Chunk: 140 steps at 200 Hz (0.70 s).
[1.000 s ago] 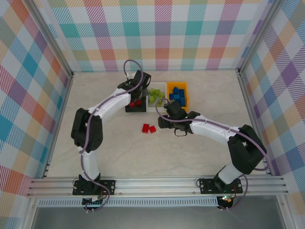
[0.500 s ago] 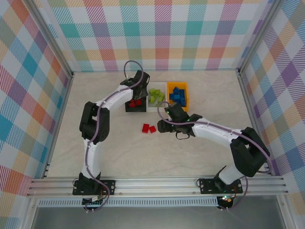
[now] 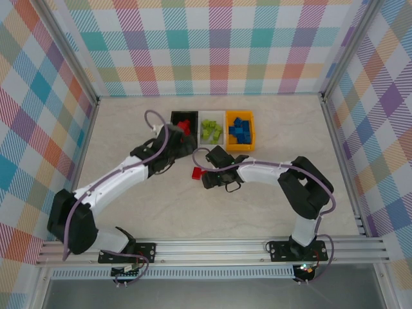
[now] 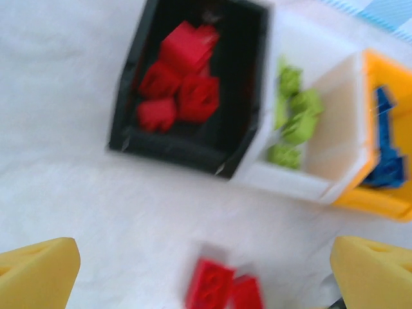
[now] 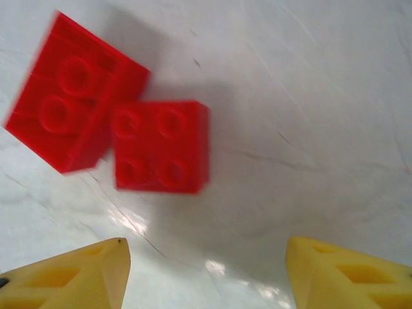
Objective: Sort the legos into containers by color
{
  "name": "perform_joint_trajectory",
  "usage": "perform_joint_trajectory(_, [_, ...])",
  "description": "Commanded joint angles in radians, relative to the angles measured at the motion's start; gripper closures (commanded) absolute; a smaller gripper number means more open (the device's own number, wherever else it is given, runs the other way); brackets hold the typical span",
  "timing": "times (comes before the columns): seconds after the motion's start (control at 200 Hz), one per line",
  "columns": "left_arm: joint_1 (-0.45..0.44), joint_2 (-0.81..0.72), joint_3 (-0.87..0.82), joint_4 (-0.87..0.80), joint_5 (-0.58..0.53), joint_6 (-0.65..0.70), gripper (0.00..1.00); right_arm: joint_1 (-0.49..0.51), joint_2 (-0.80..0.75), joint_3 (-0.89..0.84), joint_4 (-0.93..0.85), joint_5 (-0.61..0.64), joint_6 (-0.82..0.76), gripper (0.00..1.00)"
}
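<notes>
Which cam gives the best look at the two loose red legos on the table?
Right wrist: the two loose red legos loom large, studs visible, sides touching. Left wrist shows them blurred and cut off at the bottom edge. Top external shows them tiny.

No readable text, brand or number on legos, containers or table

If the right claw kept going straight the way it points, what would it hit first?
Probably the square red brick on the table. It sits slightly left of centre before the open right gripper, so a finger may reach it first.
</notes>
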Motion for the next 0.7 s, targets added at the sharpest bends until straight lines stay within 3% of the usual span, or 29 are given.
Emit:
perform_joint_trajectory(0.0, [0.001, -0.099, -0.134, -0.005, 0.009, -0.055, 0.0, 0.015, 0.053, 0.055, 0.003, 0.028, -0.037, 0.37])
perform_joint_trajectory(0.23, [0.003, -0.212, -0.243, -0.082, -0.01, -0.064, 0.0, 0.036, 0.138, 0.134, -0.041, 0.127, -0.054, 0.45])
perform_joint_trajectory(0.48, [0.003, -0.214, -0.255, -0.097, -0.023, -0.061, 0.0, 0.045, 0.174, 0.16, -0.029, 0.169, -0.07, 0.44])
perform_joint_trajectory(0.695, [0.003, -0.177, -0.258, -0.093, -0.003, -0.067, 0.0, 0.048, 0.192, 0.19, -0.029, 0.198, -0.093, 0.51])
